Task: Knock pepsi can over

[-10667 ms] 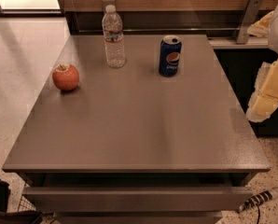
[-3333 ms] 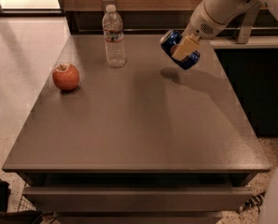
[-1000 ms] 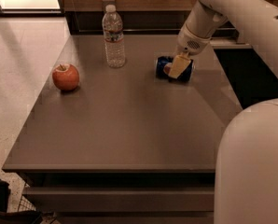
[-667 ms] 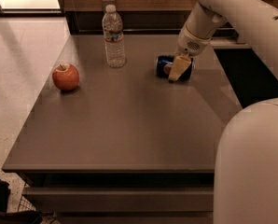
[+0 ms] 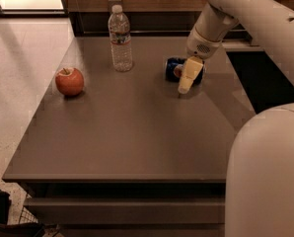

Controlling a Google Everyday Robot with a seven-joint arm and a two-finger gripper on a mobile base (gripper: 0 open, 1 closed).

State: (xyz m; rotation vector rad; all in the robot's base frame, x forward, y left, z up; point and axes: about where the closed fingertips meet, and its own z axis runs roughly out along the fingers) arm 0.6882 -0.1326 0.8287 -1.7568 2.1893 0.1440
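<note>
A: Pepsi can, position?

B: Pepsi can [image 5: 172, 69] down on its side on the desk [image 5: 127, 142]. It sits right of the water bottle [image 5: 120, 38], near but not touching, about level with the bottle's base. Dark blue body, long axis running roughly left to right.

A: End effector?

B: End effector [image 5: 184, 87] is right of the bottle too, low over the desk. It stands in front of the can's right half and hides part of it. Cream-coloured, tilted, tip pointing down towards the desk top. Clenched or released: released. Contact with the can: cannot tell.

A: The rest?

B: Bottle upright, clear plastic, white cap, close to the desk's far edge. Red apple [image 5: 69, 81] left of the bottle and nearer the camera, stem up, well apart from the can. White arm [image 5: 236, 9] reaches down from above and right of the bottle to the end effector.
</note>
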